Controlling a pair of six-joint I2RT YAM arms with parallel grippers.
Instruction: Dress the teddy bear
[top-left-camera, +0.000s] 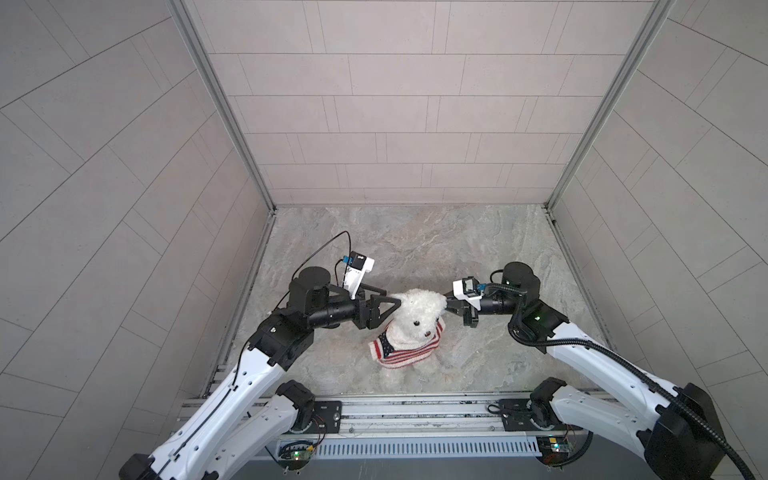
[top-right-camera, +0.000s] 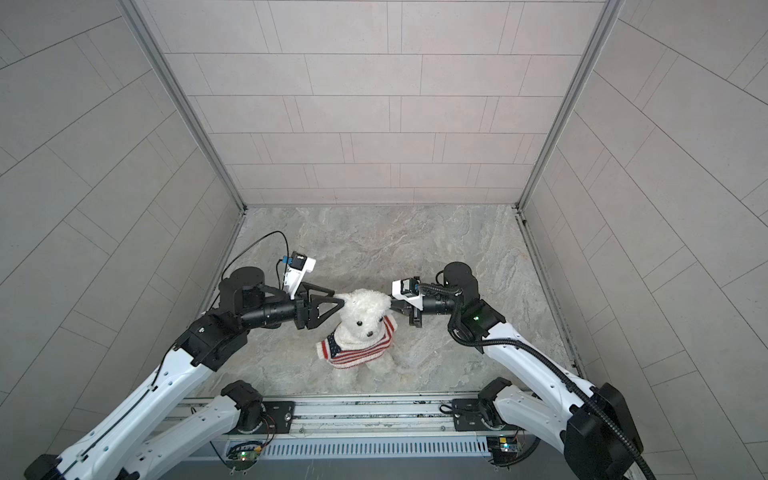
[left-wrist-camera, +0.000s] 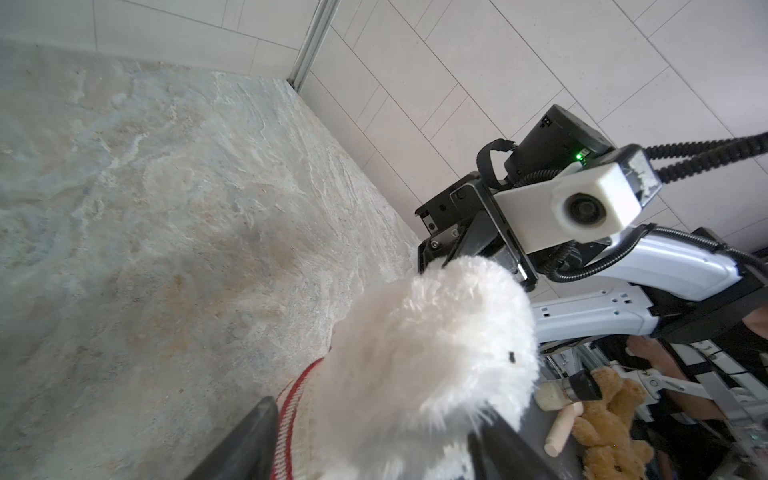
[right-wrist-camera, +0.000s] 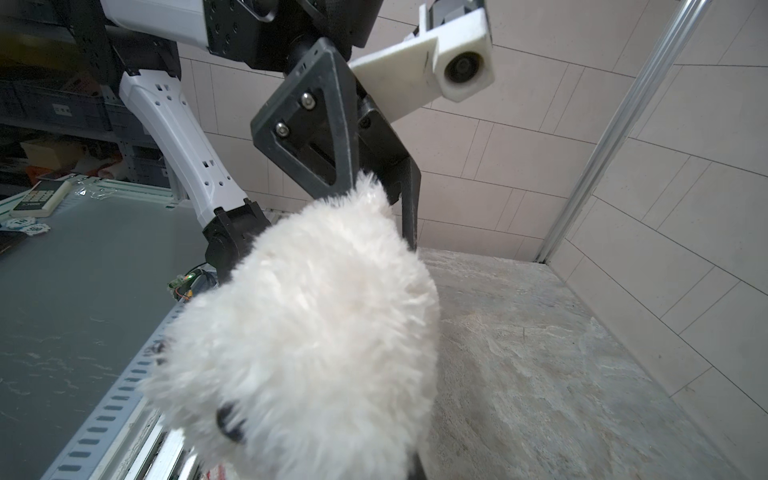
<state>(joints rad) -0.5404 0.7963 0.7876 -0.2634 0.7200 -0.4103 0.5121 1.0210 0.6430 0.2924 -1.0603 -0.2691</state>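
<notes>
The teddy bear (top-left-camera: 415, 316) (top-right-camera: 361, 316) sits upright mid-table, facing the front edge. A red-and-white striped sweater (top-left-camera: 399, 355) (top-right-camera: 353, 353) with a starred blue patch is around its body below the head. My left gripper (top-left-camera: 392, 297) (top-right-camera: 338, 296) is open, its two dark fingers either side of the bear's ear; in the left wrist view the white fur (left-wrist-camera: 415, 353) fills the gap between them. My right gripper (top-left-camera: 449, 306) (top-right-camera: 392, 305) is shut on the bear's other ear. In the right wrist view the bear's head (right-wrist-camera: 311, 332) hides most of that gripper's fingers.
Grey tiled walls enclose the marble tabletop (top-left-camera: 415, 241) on three sides. A metal rail (top-left-camera: 415, 411) with both arm bases runs along the front edge. Beyond the table, the left wrist view shows a brown plush bear (left-wrist-camera: 611, 419) and a brush (left-wrist-camera: 569, 390).
</notes>
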